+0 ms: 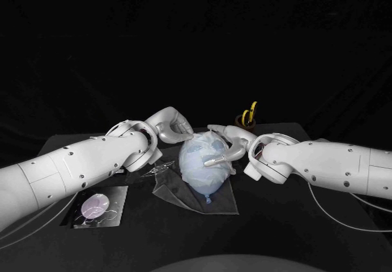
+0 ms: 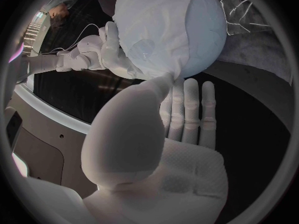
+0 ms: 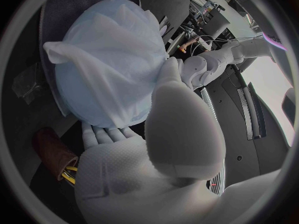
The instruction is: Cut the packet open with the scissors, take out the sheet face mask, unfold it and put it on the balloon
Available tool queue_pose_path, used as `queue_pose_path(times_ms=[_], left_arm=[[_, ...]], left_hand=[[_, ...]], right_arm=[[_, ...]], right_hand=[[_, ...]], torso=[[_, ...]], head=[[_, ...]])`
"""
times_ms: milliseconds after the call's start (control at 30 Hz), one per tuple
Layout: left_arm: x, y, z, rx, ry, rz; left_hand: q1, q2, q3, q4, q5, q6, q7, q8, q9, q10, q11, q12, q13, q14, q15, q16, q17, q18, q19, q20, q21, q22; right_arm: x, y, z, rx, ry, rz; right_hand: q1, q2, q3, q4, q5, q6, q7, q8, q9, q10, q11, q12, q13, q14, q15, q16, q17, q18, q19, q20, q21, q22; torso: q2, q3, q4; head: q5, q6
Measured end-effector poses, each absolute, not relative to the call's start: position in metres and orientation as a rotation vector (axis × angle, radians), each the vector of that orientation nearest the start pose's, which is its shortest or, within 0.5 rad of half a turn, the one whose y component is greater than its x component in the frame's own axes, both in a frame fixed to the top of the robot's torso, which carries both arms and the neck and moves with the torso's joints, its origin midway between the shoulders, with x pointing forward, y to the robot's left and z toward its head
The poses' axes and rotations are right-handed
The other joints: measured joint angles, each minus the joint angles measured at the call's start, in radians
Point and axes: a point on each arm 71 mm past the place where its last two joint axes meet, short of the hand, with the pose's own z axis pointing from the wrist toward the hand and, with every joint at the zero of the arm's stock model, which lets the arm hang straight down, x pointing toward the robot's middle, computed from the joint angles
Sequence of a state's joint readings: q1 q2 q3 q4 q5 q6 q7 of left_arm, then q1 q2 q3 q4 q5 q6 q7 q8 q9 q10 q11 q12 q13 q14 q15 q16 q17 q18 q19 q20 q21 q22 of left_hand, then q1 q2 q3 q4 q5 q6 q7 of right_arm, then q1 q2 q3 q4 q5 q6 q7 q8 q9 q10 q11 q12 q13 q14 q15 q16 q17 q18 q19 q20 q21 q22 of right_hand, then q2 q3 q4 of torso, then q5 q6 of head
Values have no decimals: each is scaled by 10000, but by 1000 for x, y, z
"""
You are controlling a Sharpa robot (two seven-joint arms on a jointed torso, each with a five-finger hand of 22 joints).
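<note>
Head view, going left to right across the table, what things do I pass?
packet → left hand → balloon → scissors, standing in their holder. The right hand is left out, since it overlaps the balloon.

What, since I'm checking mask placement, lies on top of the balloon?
The wrinkled sheet face mask drapes over the balloon; it hides much of the balloon's surface beneath.
</note>
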State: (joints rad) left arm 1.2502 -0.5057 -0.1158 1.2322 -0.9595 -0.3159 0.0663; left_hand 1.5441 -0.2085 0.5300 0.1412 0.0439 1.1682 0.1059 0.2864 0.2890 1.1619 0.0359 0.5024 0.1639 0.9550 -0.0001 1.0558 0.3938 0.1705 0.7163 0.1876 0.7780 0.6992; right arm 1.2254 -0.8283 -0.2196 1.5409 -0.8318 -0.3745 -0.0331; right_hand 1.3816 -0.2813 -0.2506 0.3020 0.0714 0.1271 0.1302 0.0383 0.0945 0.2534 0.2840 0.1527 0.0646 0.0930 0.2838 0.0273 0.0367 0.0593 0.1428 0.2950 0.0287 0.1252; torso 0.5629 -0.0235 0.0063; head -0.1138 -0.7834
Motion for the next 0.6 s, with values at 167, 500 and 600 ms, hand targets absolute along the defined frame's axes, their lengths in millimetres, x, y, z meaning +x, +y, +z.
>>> queue_pose_path(times_ms=[167,500,600], left_arm=[[527,106,-199,-1481,17453,-10180],[528,110,-201,-1778,17823,-10076],[529,113,-203,-1906,17991,-9945]], left_hand=[[-94,-10,143,-132,0,-8,-6,1,285,0,1,0,39,0,1,0,3,-3,-77,5,32,75],[-395,-128,460,-338,-1,-23,-21,57,294,-2,1,0,122,-1,6,0,33,-8,-142,71,117,165],[-527,-126,565,-442,-1,-24,-22,59,296,-2,2,11,161,0,9,0,52,-10,-162,92,157,208]], right_arm=[[461,-198,-239,3942,19023,9059],[461,-198,-239,3957,18999,9060],[461,-198,-239,3963,18994,9057]], right_hand=[[0,0,0,0,0,0,0,0,0,0,0,0,5,0,0,0,0,0,0,0,0,0],[0,0,0,0,0,0,0,0,-2,0,0,-1,5,0,0,0,0,-1,0,0,0,0],[0,0,0,0,0,0,0,0,-2,0,0,-2,4,0,0,0,0,-1,0,0,0,0]], torso=[[0,0,1],[-1,0,2],[-1,0,2]], head=[[-8,-9],[-4,6],[-2,8]])
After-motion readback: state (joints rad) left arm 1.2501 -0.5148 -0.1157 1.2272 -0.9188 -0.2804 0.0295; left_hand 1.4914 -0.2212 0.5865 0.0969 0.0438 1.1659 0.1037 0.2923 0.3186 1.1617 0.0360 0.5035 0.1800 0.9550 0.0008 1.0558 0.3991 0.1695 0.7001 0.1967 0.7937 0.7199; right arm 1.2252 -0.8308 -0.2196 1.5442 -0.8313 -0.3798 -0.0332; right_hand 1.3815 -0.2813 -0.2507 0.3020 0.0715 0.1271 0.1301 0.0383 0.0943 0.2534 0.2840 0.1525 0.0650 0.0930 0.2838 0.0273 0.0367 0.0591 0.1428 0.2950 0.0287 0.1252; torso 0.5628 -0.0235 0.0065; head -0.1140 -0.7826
